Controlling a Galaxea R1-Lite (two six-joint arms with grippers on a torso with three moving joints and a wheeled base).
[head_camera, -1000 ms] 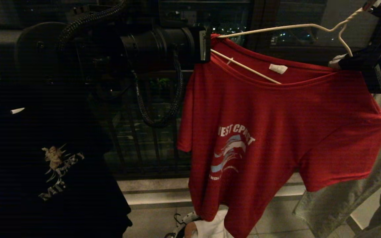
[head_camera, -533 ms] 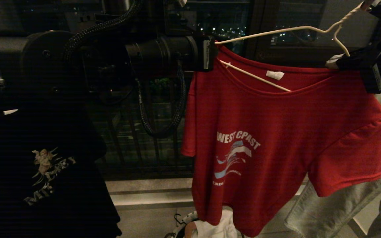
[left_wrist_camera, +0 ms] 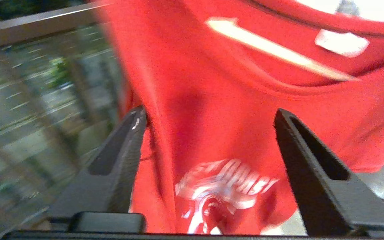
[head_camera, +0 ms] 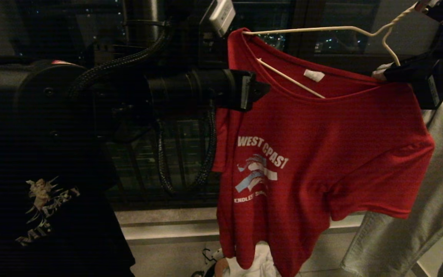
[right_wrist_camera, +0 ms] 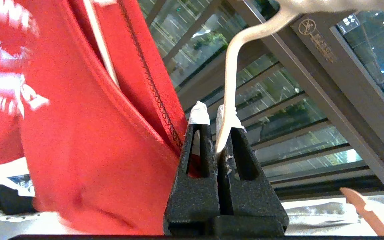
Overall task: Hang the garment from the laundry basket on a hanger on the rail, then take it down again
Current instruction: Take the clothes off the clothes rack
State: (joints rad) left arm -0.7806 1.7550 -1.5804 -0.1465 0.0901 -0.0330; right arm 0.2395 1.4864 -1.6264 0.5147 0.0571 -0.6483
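The garment [head_camera: 306,154], a red T-shirt with white "WEST COAST" lettering, hangs from the hanger [head_camera: 321,29], a cream wire one threaded through its neck. My left gripper [head_camera: 260,90] stands open beside the shirt's left shoulder, below the hanger's end. In the left wrist view, that gripper [left_wrist_camera: 209,116] has wide jaws with the garment [left_wrist_camera: 212,110] beyond them and nothing held. My right gripper [head_camera: 380,73] is at the shirt's other shoulder. The right wrist view shows it [right_wrist_camera: 212,112] shut on the hanger's [right_wrist_camera: 229,73] wire end. The laundry basket [head_camera: 209,262] peeks in at the floor. The rail is out of view.
A black T-shirt with an angel print [head_camera: 44,200] hangs at the left. Grey trousers [head_camera: 417,215] hang at the right behind the red sleeve. A dark window and railing [head_camera: 179,161] lie behind. White cloth [head_camera: 258,265] lies in the basket.
My left gripper has opened, let go of the shirt's shoulder and dropped lower. The shoulder now sits up on the hanger's end and the shirt has swung left. The right gripper kept its hold.
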